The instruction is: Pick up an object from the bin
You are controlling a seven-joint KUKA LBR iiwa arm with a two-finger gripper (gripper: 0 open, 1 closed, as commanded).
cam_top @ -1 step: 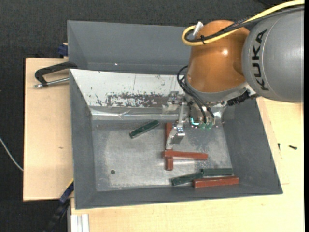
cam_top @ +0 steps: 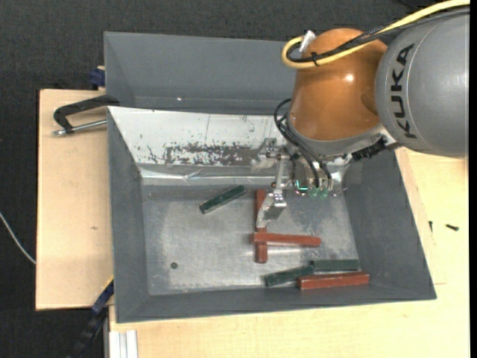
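My gripper (cam_top: 273, 203) hangs below the orange wrist cover, in the middle right of the bin. Its tip is over the upper end of a red stick (cam_top: 260, 239) that lies lengthwise toward the front. A second red stick (cam_top: 292, 239) crosses that one at right angles, just in front of the gripper. To the gripper's left, a dark green stick (cam_top: 222, 198) lies apart from it at a slant on the bin floor.
By the front wall lie three more sticks close together: a green one (cam_top: 282, 278), a dark green one (cam_top: 337, 265) and a red one (cam_top: 335, 280). The arm and its orange cover hang over the bin's back right part.
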